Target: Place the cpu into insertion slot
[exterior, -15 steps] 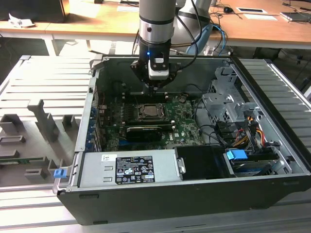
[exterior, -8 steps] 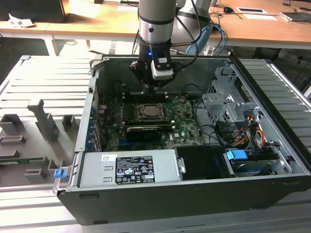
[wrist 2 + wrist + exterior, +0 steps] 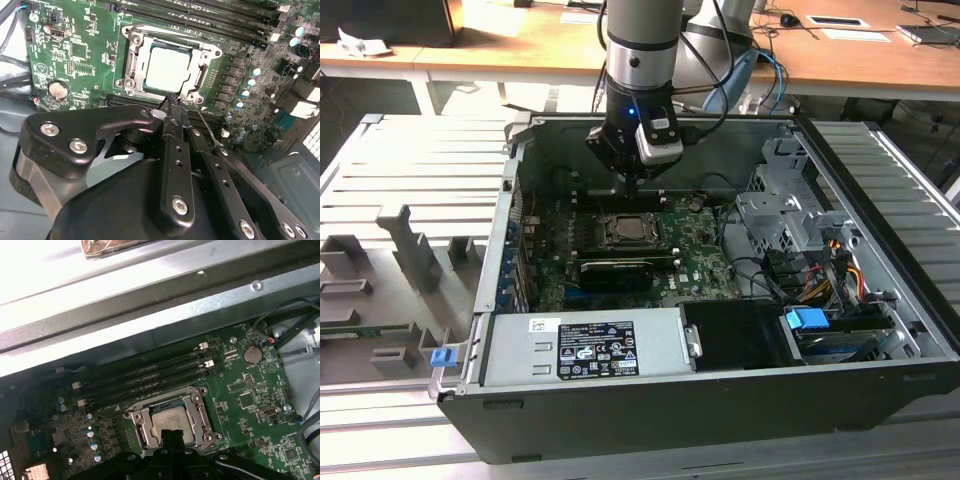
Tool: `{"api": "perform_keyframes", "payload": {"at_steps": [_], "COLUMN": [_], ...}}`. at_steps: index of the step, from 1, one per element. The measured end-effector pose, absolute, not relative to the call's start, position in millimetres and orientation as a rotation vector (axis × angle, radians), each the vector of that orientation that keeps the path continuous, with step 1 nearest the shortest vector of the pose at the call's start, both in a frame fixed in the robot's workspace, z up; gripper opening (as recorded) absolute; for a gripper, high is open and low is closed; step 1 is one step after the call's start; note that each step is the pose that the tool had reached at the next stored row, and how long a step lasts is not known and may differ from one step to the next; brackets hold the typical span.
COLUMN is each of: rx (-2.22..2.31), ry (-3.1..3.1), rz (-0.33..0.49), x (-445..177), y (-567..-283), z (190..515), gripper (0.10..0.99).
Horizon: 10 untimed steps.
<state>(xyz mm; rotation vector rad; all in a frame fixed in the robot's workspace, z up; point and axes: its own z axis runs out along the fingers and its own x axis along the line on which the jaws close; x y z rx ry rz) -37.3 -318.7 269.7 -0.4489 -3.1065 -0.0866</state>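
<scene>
Second wrist view | gripper (image 3: 175, 106) fingers are pressing together, empty | cpu (image 3: 167, 68) is lying in insertion slot (image 3: 131, 62) | fingertips are hiding slot's near edge

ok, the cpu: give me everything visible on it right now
The cpu is a flat square chip with a dull silver-grey metal top. It lies flat inside the insertion slot, framed by the slot's silvery metal bracket on the green motherboard, beside the parallel black memory slots. The end effector sits at the slot's edge, fingertips together, holding nothing.

exterior view high overlooking case (image 3: 720, 330), wrist views close over motherboard (image 3: 75, 55)
</scene>
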Motion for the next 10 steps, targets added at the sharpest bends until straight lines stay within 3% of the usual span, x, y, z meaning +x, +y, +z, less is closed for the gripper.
{"api": "perform_keyframes", "payload": {"at_steps": [10], "rx": [-0.222], "ry": [-3.127], "rz": [-0.086], "x": [-37.3], "y": [-318.7], "z": [269.7], "gripper": [0.106]}}
